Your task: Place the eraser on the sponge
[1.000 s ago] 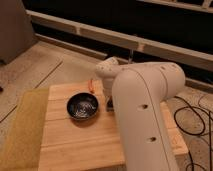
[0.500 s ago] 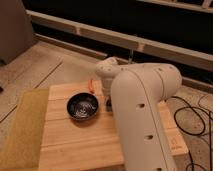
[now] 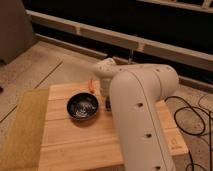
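camera view | white arm [image 3: 142,115] is reaching down over the wooden table [image 3: 75,145] | gripper [image 3: 107,103] is sitting just right of the black bowl [image 3: 83,107], mostly hidden by the arm, spread or closed cannot tell | bowl is standing upright, showing only its glossy inside | orange pen [image 3: 91,85] is lying behind the bowl | eraser and sponge are not showing, the arm is blocking that side

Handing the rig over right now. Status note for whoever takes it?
Gripper: low at the table, just right of the bowl, mostly hidden behind the arm; whether it holds anything is hidden.
Eraser, sponge: neither in view, possibly behind the arm.
Pen: on the table's far edge.
Done: nothing can be confirmed.
Left: find both, check placement, put eraser on sponge if needed.
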Robot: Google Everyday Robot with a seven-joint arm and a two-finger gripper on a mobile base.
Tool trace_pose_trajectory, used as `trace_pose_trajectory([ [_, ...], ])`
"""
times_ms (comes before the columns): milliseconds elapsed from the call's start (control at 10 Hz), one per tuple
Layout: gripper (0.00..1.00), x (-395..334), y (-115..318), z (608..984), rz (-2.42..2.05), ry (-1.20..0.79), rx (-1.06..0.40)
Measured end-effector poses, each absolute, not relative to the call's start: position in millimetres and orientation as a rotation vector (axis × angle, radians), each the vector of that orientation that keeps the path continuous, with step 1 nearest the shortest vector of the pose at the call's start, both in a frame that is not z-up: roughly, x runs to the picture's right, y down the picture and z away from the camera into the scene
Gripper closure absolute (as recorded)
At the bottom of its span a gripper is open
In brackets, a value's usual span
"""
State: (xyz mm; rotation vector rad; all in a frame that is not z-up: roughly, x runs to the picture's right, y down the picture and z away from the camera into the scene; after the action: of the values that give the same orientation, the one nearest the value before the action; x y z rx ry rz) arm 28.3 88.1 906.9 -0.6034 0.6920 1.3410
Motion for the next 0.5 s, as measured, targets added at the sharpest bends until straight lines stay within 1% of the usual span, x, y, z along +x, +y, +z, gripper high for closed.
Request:
trace_pose_trajectory([
  [300,0.20,26.7,82.1,905.6,1.341,0.677,-0.595],
  [500,0.20,14.8,62.7,901.4,1.317,0.631,-0.563],
])
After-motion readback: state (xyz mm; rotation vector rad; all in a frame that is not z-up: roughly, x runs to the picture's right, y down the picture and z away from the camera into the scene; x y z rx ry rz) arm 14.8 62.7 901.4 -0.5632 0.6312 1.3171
